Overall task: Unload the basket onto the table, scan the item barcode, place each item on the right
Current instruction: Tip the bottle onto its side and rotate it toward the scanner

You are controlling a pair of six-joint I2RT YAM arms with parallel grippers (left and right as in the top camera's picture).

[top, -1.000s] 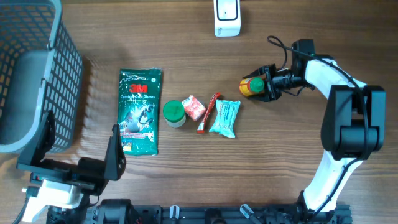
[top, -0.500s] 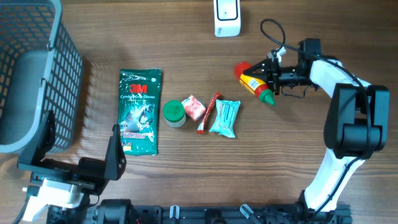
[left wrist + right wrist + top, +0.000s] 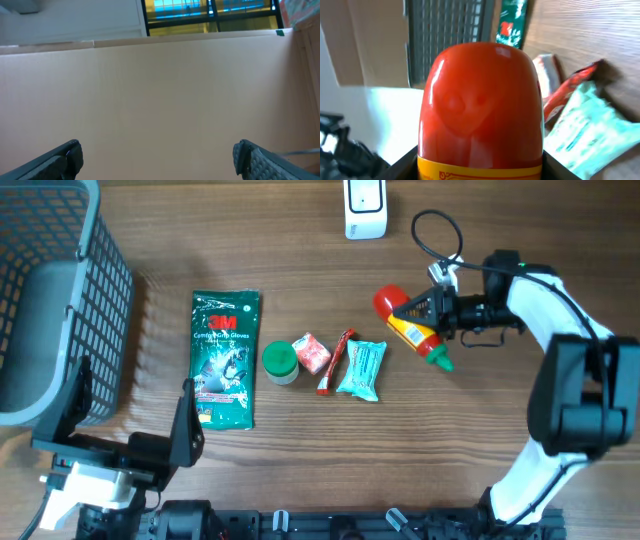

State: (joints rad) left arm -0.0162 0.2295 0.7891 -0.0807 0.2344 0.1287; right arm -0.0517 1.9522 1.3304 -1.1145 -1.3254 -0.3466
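Wooden table (image 3: 480,240) bears glove pack (image 3: 226,360), jar (image 3: 280,362), teal pouch (image 3: 361,368), scanner (image 3: 364,208).

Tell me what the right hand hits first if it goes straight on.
Holding the red bottle, the right hand points left. It likely clears the small packets and meets the basket first, though its height is unclear.

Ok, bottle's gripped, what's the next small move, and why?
Probably swing the red sauce bottle toward the white scanner, label facing it: the right gripper holds the bottle, but off to the scanner's side, not in front.
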